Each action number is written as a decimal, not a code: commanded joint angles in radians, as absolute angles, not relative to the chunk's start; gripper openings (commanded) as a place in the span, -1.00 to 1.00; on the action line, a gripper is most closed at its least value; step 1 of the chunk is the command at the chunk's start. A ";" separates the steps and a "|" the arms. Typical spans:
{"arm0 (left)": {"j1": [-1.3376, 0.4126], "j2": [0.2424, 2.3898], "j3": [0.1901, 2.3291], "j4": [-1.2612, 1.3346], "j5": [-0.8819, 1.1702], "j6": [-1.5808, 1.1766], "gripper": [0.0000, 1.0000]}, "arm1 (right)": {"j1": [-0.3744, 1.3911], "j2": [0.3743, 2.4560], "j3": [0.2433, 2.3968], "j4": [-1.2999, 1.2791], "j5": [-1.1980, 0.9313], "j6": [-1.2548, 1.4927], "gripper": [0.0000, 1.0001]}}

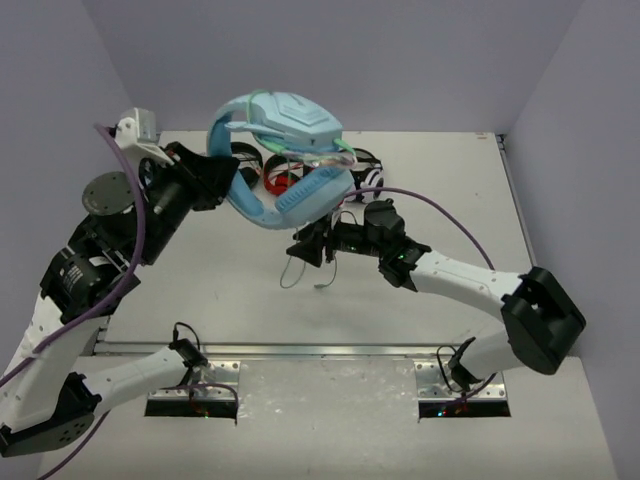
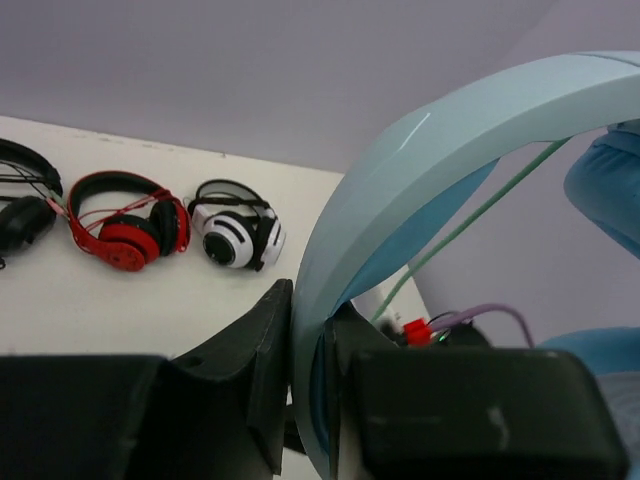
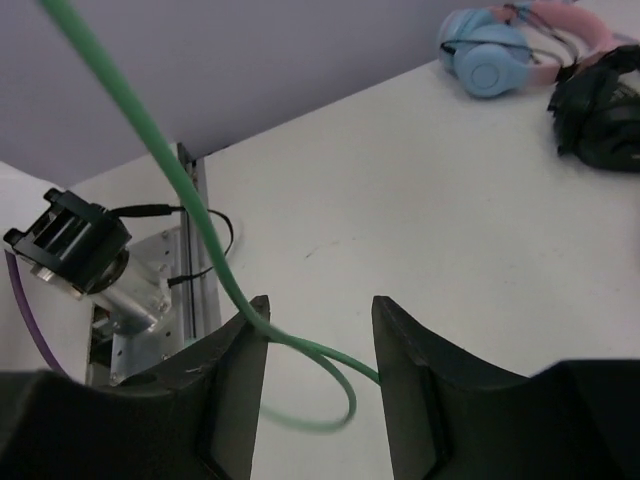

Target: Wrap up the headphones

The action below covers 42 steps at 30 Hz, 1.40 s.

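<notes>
The light-blue headphones [image 1: 290, 118] are held in the air over the back of the table. My left gripper [image 1: 232, 188] is shut on their blue headband [image 2: 450, 130], which runs up between its fingers [image 2: 262, 370]. Turns of the pale-green cable [image 1: 338, 152] lie around the ear cups, and the loose end hangs down to the table [image 1: 320, 286]. My right gripper [image 1: 307, 246] is open just below the headphones. In the right wrist view the green cable [image 3: 200, 220] crosses between its open fingers [image 3: 240, 390] in a loop and touches the left one.
Red headphones [image 2: 125, 235], a white-and-black pair [image 2: 235, 235] and a black pair [image 2: 20, 205] lie on the table at the back. A pale-blue pair with a pink headband [image 3: 500, 50] lies beside a black pair [image 3: 600, 110]. A metal rail [image 1: 300, 350] runs along the near edge.
</notes>
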<state>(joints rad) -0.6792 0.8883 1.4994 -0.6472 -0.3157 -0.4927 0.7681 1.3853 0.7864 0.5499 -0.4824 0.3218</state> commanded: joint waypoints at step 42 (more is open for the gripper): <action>-0.689 1.207 1.238 -0.594 -1.063 -0.555 -0.99 | 1.120 1.147 1.089 -0.183 -0.055 -0.041 -0.97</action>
<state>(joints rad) -0.6762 1.2503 1.2732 -0.7204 -1.0695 -0.5266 1.1328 1.1534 0.9817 0.0147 -0.1310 0.1394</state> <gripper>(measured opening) 0.128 0.020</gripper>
